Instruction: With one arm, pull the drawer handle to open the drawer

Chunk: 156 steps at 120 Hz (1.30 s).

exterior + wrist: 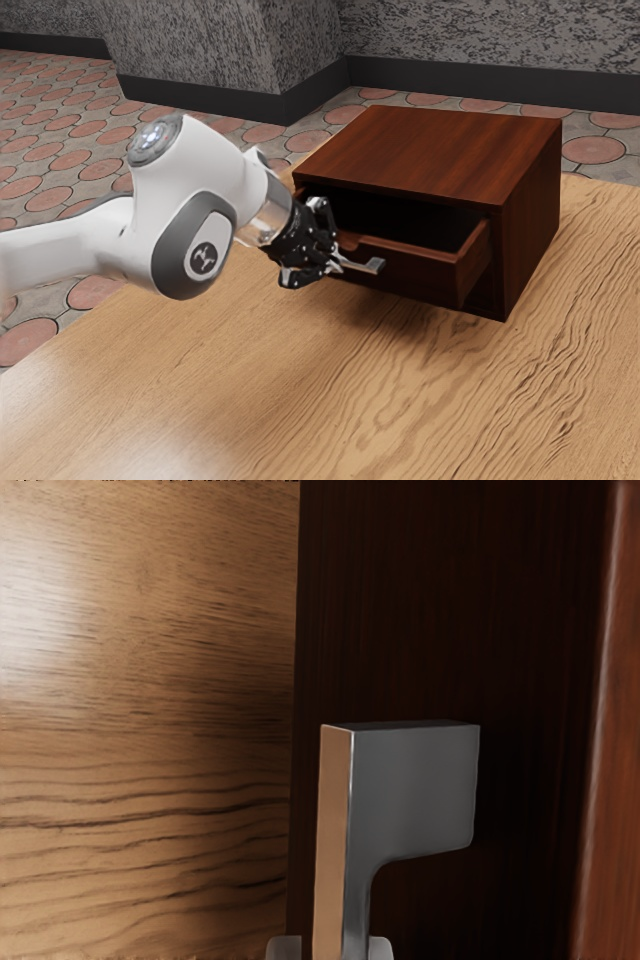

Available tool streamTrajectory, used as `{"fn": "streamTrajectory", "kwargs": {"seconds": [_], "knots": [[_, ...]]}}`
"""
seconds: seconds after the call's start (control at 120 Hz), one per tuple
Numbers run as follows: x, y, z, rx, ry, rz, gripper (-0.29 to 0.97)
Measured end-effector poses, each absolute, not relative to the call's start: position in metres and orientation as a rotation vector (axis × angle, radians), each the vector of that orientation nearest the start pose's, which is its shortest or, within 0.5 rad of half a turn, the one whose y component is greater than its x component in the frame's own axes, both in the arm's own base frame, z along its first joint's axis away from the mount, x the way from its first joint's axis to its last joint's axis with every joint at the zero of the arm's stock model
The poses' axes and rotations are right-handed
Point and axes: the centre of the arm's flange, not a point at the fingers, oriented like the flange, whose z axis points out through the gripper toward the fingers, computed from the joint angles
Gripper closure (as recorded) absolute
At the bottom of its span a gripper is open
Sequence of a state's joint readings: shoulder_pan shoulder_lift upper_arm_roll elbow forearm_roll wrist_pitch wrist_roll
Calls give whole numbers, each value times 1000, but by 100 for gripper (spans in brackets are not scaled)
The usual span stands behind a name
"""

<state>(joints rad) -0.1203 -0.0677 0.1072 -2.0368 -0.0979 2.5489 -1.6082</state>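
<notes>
A dark wooden cabinet [430, 150] stands on the table, and its single drawer [425, 268] sits pulled part way out of the front. A grey metal handle [368, 264] sticks out from the drawer front. My black gripper [338, 261] comes in from the exterior view's left and is shut on the near end of that handle. In the wrist view the handle [400, 800] rises straight ahead of my hand against the dark drawer front [450, 610], its stem running down between two pale finger pads [283, 947].
The light wooden table [330, 400] spreads wide in front of the cabinet and toward the exterior view's right. Beyond the table's edge lies a tiled floor [60, 150], with grey stone walls behind.
</notes>
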Motion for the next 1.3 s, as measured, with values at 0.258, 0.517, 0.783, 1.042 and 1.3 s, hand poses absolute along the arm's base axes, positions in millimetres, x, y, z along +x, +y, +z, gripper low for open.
{"fn": "streamTrajectory", "kwargs": {"seconds": [0.258,0.517,0.783,1.042,1.3], "knots": [[551,-6,542,1764,1929,455,77],[524,-7,543,1759,1921,462,78],[504,-10,547,1760,1915,496,79],[495,-3,549,1744,1930,511,79],[493,-4,550,1745,1925,520,66]]}}
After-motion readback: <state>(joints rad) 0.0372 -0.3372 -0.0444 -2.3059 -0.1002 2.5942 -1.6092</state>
